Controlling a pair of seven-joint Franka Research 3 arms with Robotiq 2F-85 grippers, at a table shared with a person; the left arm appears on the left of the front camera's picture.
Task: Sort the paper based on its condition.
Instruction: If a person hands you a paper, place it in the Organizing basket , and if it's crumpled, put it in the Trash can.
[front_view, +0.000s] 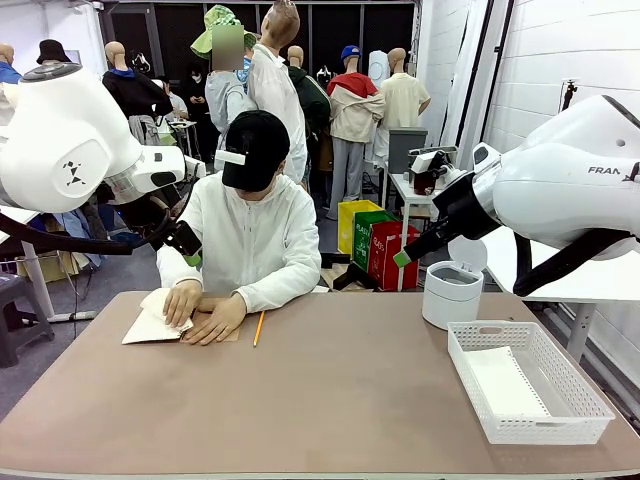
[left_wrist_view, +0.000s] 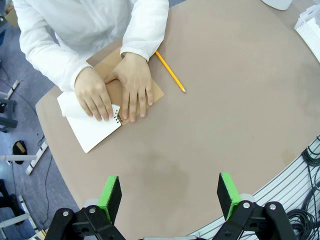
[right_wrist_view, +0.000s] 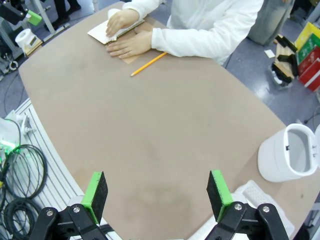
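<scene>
Paper (left_wrist_view: 70, 106) under person's hand (left_wrist_view: 93, 93)

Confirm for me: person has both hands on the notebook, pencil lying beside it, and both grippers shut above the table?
Not quite. Both grippers are open: the wrist views show the left gripper and right gripper with fingers spread. Hands on notebook and pencil beside it are correct.

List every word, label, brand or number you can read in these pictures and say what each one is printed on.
"FRAN", cut off by the picture's edge: on the white shell of the right arm.
A round black emblem, no letters: on the left arm.
White print on the red box beyond the table: too small to read.
The notebook, pencil, white mesh basket and white bin carry no readable print.
</scene>
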